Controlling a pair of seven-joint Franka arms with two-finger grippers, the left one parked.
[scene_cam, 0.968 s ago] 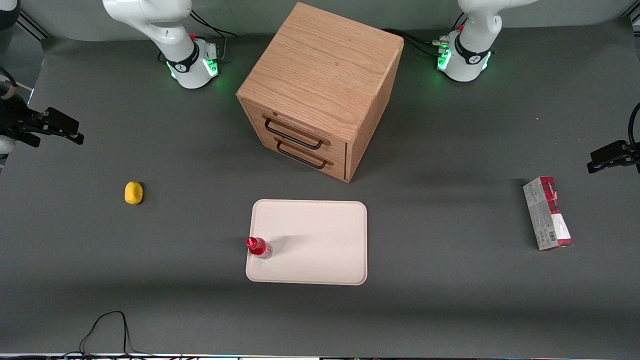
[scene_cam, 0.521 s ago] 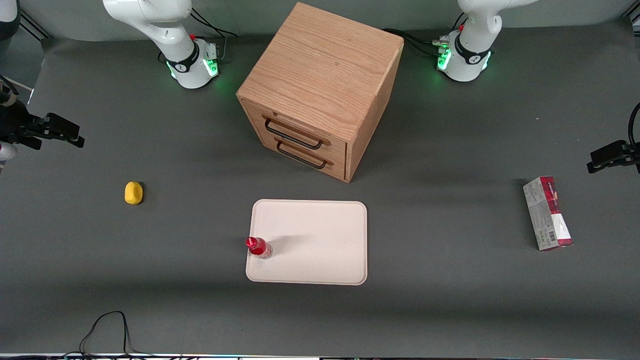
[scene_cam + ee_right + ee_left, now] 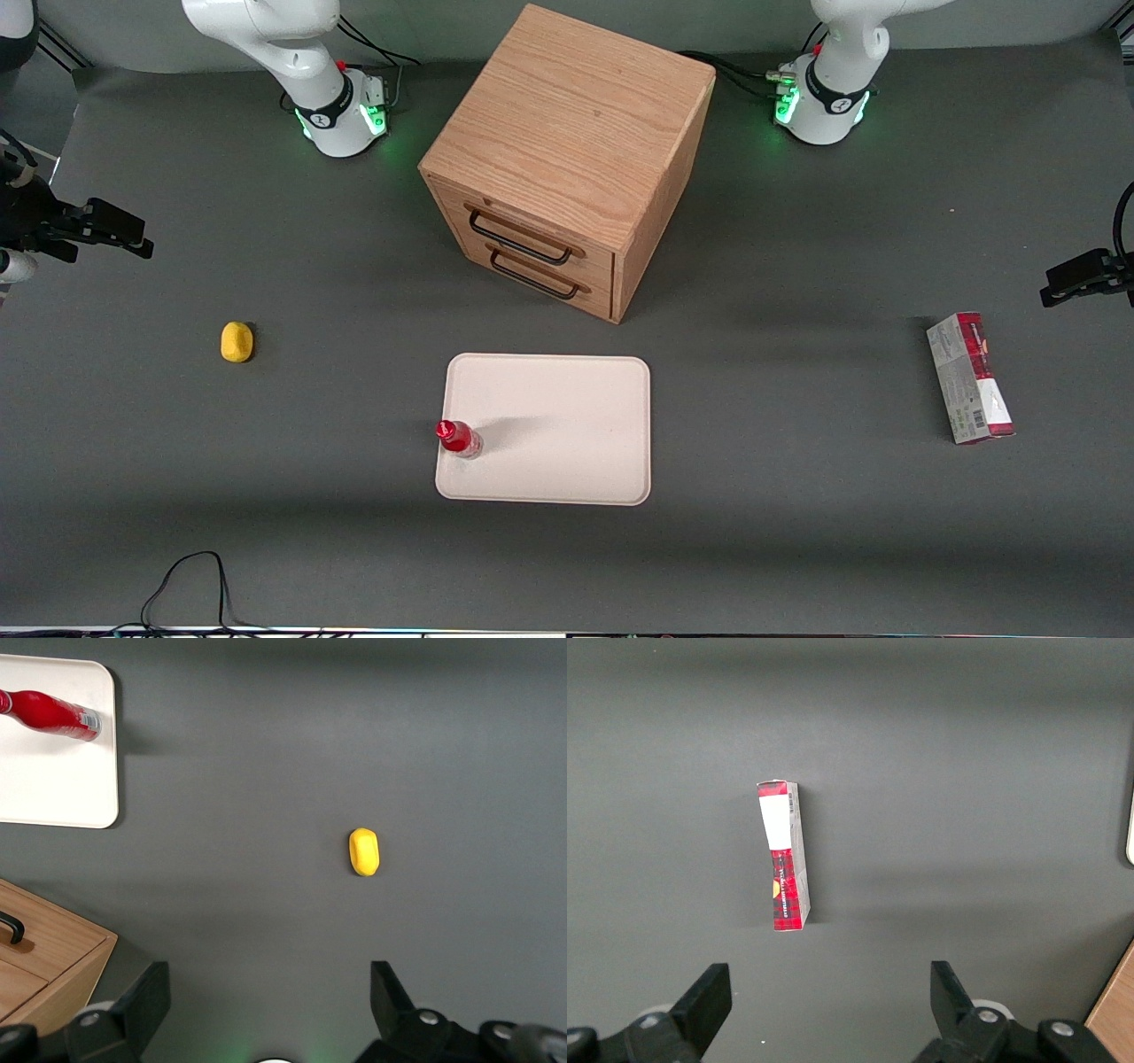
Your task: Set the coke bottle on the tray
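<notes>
The coke bottle (image 3: 459,439) is standing upright on the tray (image 3: 567,416), close to the rim at the working arm's end. Judging by this, the placing looks done. The tool (image 3: 266,1014) is hanging wide open and holding nothing, well apart from the tray, above bare tabletop (image 3: 354,266) near the yellow lump (image 3: 364,851).

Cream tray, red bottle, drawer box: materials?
The flat cream-white rectangular tray: matte, faintly speckled, likely plastic or moulded fibre.
The small red coke bottle, upright on the tray: glossy with a clear base, probably plastic.
The two-drawer cabinet: visible oak-like grain, wood or veneer; dark handles look metal.
The gripper, open, hangs over the table's working-arm end.
</notes>
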